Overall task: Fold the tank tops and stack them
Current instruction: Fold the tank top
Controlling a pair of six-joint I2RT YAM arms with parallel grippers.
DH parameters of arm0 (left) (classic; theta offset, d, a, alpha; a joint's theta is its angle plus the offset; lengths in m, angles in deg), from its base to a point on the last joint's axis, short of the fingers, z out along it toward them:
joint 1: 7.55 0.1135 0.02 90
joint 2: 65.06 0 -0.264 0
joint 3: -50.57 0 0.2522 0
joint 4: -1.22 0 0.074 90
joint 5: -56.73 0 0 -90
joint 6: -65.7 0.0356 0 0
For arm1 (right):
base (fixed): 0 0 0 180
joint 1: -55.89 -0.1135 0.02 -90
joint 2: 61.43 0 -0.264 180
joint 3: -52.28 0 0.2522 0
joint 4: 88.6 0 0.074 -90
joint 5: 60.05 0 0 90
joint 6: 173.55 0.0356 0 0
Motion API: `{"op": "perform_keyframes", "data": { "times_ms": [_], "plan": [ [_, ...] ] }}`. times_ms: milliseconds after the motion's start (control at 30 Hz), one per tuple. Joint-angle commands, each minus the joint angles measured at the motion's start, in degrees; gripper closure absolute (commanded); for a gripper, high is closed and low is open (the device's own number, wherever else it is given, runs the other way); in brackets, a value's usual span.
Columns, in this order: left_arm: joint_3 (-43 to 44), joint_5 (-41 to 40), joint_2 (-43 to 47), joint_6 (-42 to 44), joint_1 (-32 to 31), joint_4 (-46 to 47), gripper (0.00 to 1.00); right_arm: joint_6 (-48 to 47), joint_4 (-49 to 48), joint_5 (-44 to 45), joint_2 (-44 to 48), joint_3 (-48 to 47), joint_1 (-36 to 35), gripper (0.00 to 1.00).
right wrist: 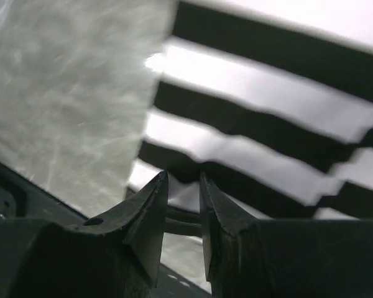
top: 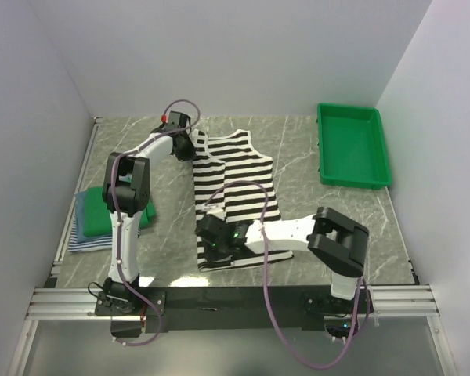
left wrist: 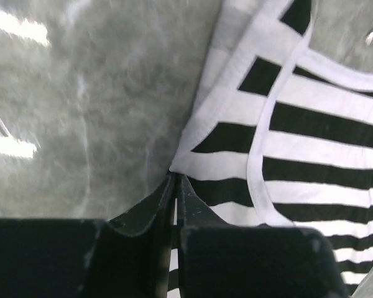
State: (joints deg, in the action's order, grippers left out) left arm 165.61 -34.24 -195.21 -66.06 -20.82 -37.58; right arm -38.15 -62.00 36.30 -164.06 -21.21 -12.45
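The striped tank top [top: 239, 176] is lying flat on the table [top: 305, 200], just left of the green bin [top: 351, 145]. The left gripper [left wrist: 175, 180] is squeezing its fingers tight together on the top's shoulder edge, level with the bin. The right gripper [right wrist: 183, 181] is part open at the bottom hem, nearer than the bin. A folded green tank top [top: 94, 210] is sitting far left of the bin.

Finishes noted on table and contents.
The striped tank top [top: 235, 184] is soft matt knit cloth with smooth white binding; the table [top: 298, 157] is a polished, glossy marble-look top throwing glare; the bin [top: 348, 149] is smooth shiny plastic; the left gripper [left wrist: 176, 177] has matt black fingers.
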Motion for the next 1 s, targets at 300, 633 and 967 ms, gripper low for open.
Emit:
{"op": "perform_keyframes", "data": {
  "times_ms": [300,633,967],
  "plan": [
    [11.22,1.15,4.36,2.64,6.07,-5.11,0.68,1.34,-2.63,-10.64,-15.59,-20.34,1.97,0.62],
    [3.68,7.12,19.73,1.42,5.9,0.51,0.55,2.05,-6.17,-11.19,7.75,-11.14,9.78,0.5],
    [-28.73,12.73,38.03,-6.56,-13.76,15.61,0.6,-11.2,8.33,-10.83,10.09,-12.08,41.95,0.56]
  ]
}}
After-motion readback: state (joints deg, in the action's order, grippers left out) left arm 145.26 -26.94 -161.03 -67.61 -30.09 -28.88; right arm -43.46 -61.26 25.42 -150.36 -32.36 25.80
